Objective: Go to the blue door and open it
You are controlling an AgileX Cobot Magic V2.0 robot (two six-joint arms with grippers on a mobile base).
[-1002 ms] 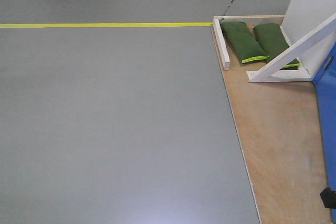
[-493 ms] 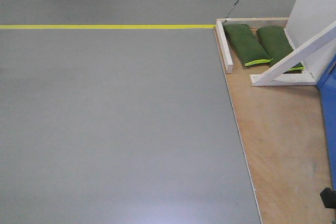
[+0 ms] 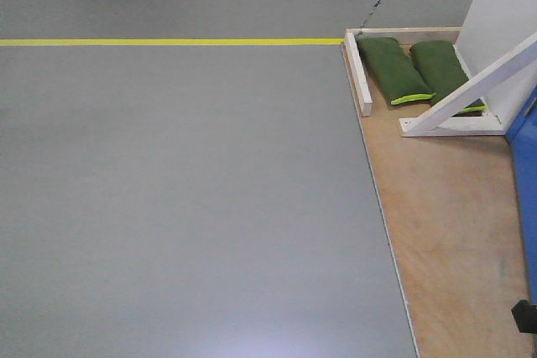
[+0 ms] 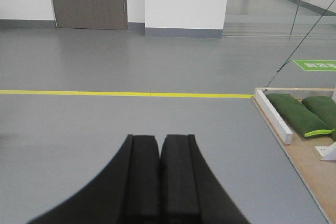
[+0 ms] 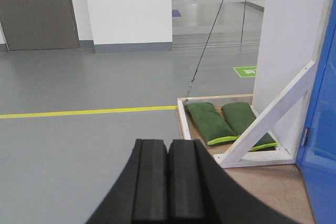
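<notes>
both are pressed together on nothing, my left gripper (image 4: 159, 145) and my right gripper (image 5: 168, 148), over grey floor (image 3: 185, 207). the blue door (image 5: 325, 145) sits at the far right edge, right beside the white brace (image 5: 268, 115) on the plywood base (image 3: 445, 232).

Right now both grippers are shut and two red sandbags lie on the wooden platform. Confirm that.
Not red: the sandbags are green, as the front view shows. The left gripper and right gripper are shut, and the sandbags lie on the wooden platform.
</notes>
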